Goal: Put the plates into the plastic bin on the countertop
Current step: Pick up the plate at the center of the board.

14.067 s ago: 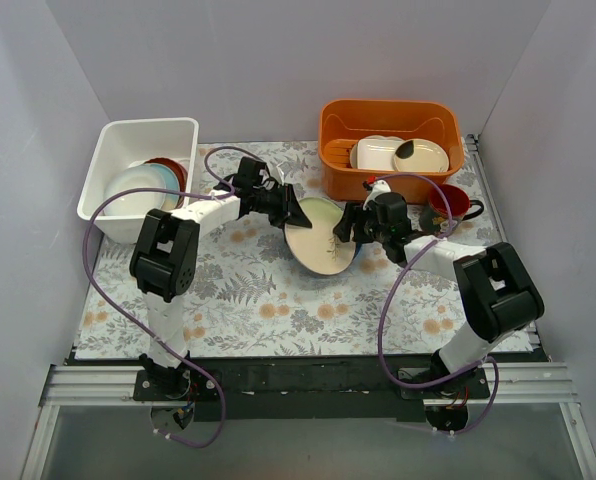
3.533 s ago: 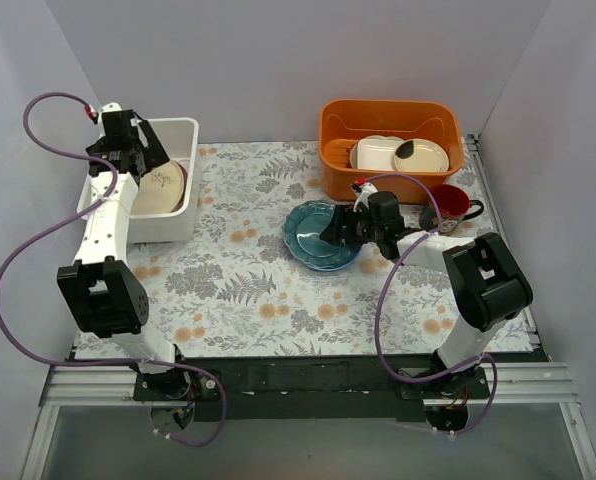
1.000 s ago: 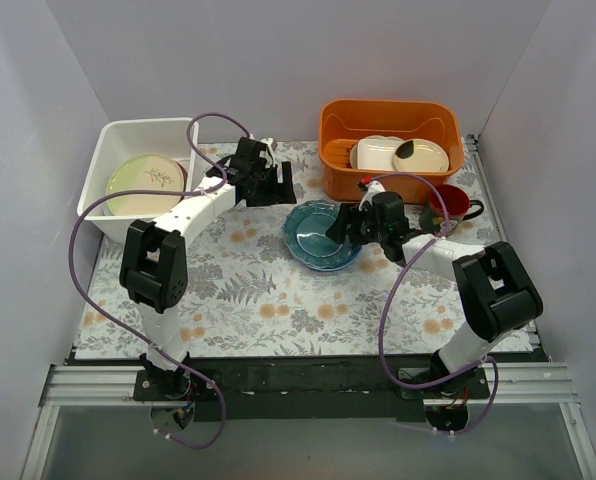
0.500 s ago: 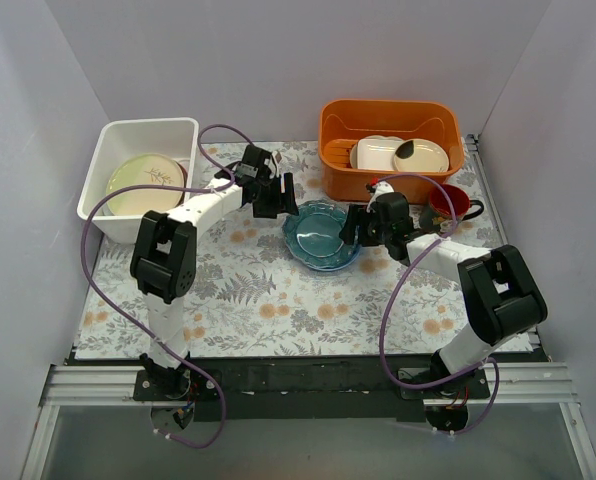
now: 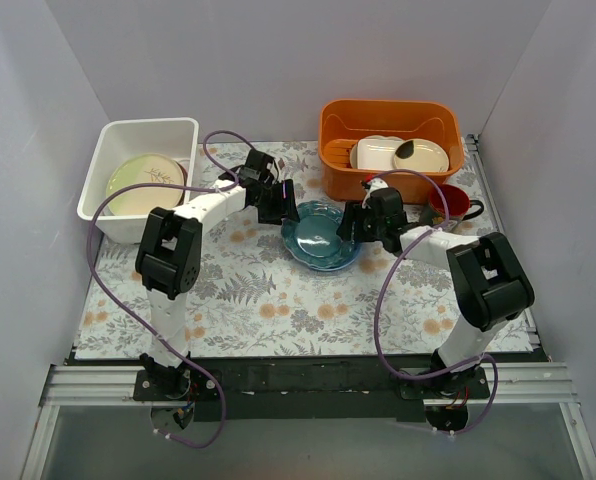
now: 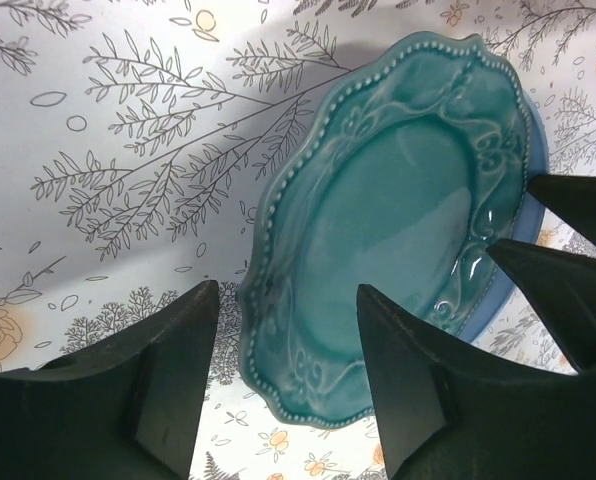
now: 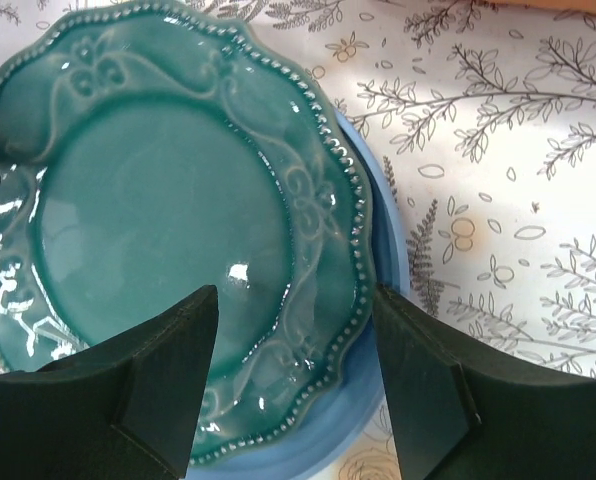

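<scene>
A teal-blue plate [image 5: 318, 236] with a beaded scalloped rim lies on the countertop [image 5: 258, 290], resting on a plain blue plate [image 7: 378, 330]. My left gripper [image 5: 281, 205] is open at its left rim; in the left wrist view [image 6: 288, 390] the teal plate's [image 6: 398, 230] edge lies between the fingers without touching. My right gripper [image 5: 350, 222] is open at the right rim, its fingers astride the rim [image 7: 293, 385]. The white plastic bin [image 5: 138, 125] stands at the far left with the cream-green leaf-sprig plate [image 5: 143, 180] on top inside.
An orange tub [image 5: 388, 112] with cream rectangular dishes [image 5: 398, 153] stands at the back right. A red mug [image 5: 448, 202] sits just behind my right arm. Grey walls close in on three sides.
My left arm has left the cream-green plate in the bin and swung right to the teal plate's left rim. My right gripper has stayed at the plate's right rim.
</scene>
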`<control>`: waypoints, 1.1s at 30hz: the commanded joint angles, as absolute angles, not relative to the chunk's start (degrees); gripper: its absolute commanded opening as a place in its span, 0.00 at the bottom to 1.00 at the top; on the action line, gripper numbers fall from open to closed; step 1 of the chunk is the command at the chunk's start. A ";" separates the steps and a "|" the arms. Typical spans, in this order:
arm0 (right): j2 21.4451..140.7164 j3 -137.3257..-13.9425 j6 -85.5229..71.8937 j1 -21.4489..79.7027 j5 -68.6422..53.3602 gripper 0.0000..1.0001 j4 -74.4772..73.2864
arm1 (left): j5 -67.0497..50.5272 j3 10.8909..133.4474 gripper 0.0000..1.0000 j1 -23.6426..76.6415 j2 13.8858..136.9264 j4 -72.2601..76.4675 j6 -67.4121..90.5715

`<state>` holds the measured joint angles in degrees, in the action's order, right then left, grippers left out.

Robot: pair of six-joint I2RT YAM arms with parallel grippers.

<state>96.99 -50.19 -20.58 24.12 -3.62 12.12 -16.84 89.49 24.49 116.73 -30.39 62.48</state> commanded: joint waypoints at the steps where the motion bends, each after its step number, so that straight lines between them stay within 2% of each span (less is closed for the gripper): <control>1: 100.02 -51.85 -19.69 23.99 -4.66 0.70 10.37 | -19.51 90.00 0.53 24.26 116.45 -30.50 62.75; 5: 100.98 -52.38 -19.86 23.99 -5.97 0.70 10.72 | -21.96 89.47 0.48 24.26 116.28 -29.54 63.19; 15: 100.99 -52.21 -19.78 23.99 -8.87 0.69 11.95 | -33.73 85.35 0.46 24.26 115.67 -22.16 66.79; 19: 100.64 -52.03 -19.78 23.99 -8.96 0.70 11.95 | -35.59 83.76 0.40 24.26 114.96 -18.90 68.47; 28: 100.28 -51.94 -19.95 23.99 -9.58 0.69 12.30 | -42.97 80.34 0.44 24.26 116.28 -11.61 73.82; 33: 100.11 -51.77 -19.95 23.99 -9.58 0.69 12.30 | -44.03 79.63 0.37 24.26 117.42 -9.32 75.41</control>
<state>99.48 -51.75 -19.09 22.68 -4.64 13.15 -36.07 79.26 22.59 117.19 -15.99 72.07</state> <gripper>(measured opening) 0.695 0.394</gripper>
